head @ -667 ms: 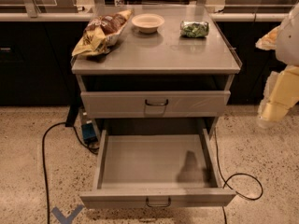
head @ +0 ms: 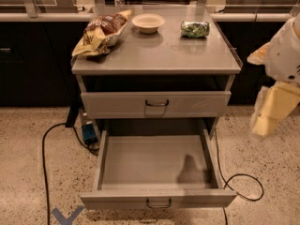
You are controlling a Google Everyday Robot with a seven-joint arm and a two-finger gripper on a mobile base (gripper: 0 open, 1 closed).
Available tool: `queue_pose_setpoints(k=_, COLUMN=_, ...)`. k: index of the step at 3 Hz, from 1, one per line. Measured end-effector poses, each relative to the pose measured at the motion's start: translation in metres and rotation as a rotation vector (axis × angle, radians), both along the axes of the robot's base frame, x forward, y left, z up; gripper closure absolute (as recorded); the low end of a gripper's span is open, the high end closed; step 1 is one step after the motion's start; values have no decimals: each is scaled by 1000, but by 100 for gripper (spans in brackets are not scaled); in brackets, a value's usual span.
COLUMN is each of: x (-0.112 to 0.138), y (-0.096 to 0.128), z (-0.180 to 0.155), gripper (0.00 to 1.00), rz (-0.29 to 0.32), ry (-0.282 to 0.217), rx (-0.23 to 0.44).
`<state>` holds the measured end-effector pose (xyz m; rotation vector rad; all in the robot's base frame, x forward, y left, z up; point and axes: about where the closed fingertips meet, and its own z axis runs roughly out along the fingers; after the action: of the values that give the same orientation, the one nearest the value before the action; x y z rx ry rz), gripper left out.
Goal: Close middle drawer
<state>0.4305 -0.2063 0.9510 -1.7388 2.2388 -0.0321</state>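
Observation:
The middle drawer (head: 157, 161) of the grey metal cabinet is pulled far out. Its wide shallow tray is empty. Its low front (head: 117, 199) faces me at the bottom of the view, with a small dark wire handle (head: 158, 203) at its centre. The taller drawer front above it (head: 187, 103) is pushed in. The lowest drawer is hidden under the open one. My gripper (head: 269, 114), white and pale yellow, hangs in the air at the right edge, beside the cabinet's right side. It is above and to the right of the open drawer and touches nothing.
On the cabinet top (head: 159, 55) lie a chip bag (head: 101, 32), a white bowl (head: 148, 22) and a small green can (head: 195, 29). Black cables (head: 44, 153) run over the speckled floor on both sides of the cabinet. Dark counters stand behind it.
My gripper has sunk slightly at the right edge. The drawer and the things on the cabinet have not moved.

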Motion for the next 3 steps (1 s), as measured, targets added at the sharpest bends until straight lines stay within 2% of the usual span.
queue_pose_setpoints(k=2, x=-34, y=18, z=-115, gripper=0, rz=-3, ry=114, rx=138)
queue_pose_setpoints(k=3, x=-61, y=23, z=-182, gripper=0, rz=-30, ry=198, rx=237)
